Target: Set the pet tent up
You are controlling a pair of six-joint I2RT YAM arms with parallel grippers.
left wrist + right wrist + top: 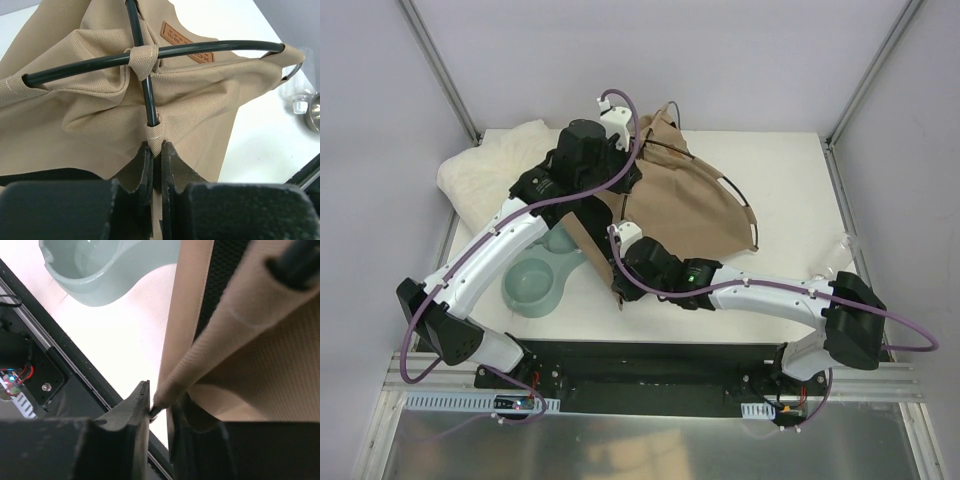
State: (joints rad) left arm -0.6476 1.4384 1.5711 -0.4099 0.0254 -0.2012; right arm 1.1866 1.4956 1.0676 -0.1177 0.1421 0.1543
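Tent [690, 200] held up over the table, centre of top view. Left gripper [156, 150] pinched tight on fabric below crossed poles [148, 95]; right gripper [160, 407] nipped on a sleeve [215, 337] end. Judged: cloth limp and light, poles springy. Best held at pole ends, not loose cloth.

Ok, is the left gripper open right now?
No, the left gripper is pinched shut on a tan fold of the pet tent below the crossed poles.

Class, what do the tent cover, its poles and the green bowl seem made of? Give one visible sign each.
Tent cover: matte tan woven cloth; weave and creases show. Poles: smooth, slightly glossy black, perhaps plastic or coated metal. Bowl: smooth pale green sheen, probably plastic.
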